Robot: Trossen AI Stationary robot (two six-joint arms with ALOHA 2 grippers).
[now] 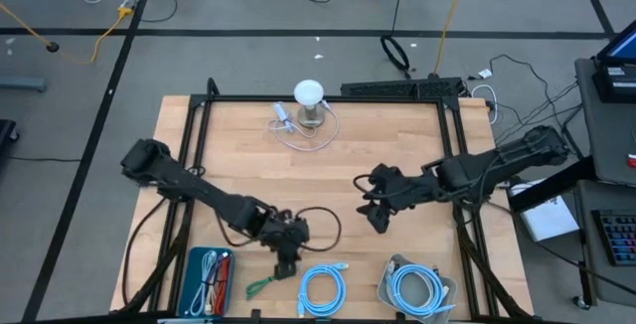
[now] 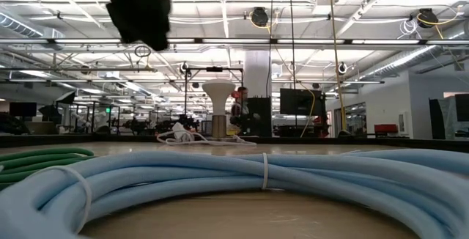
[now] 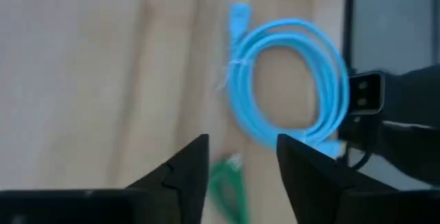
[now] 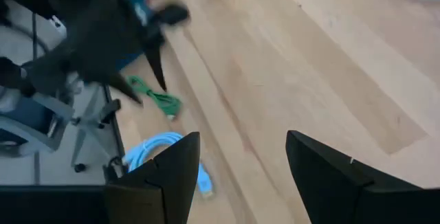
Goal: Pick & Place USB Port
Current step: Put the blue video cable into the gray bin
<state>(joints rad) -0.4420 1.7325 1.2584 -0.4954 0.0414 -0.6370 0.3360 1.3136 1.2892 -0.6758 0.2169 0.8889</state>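
A small green cable (image 1: 260, 285) lies flat on the wooden table near its front edge, between a blue case (image 1: 209, 279) and a loose light-blue cable coil (image 1: 323, 289). My left gripper (image 1: 286, 261) hangs open just above and to the right of the green cable. In the left wrist view the green cable (image 3: 230, 183) shows in the gap between the fingers of my left gripper (image 3: 242, 145), apart from them. My right gripper (image 1: 376, 217) is open over the middle of the table, holding nothing. I cannot make out a USB port as such.
A second light-blue coil sits in a tray (image 1: 415, 289) at the front right. A white stand (image 1: 309, 100) with a white cord (image 1: 298, 135) is at the far middle. Black frame rails (image 1: 199, 125) run along the table's sides. Bare wood lies between the arms.
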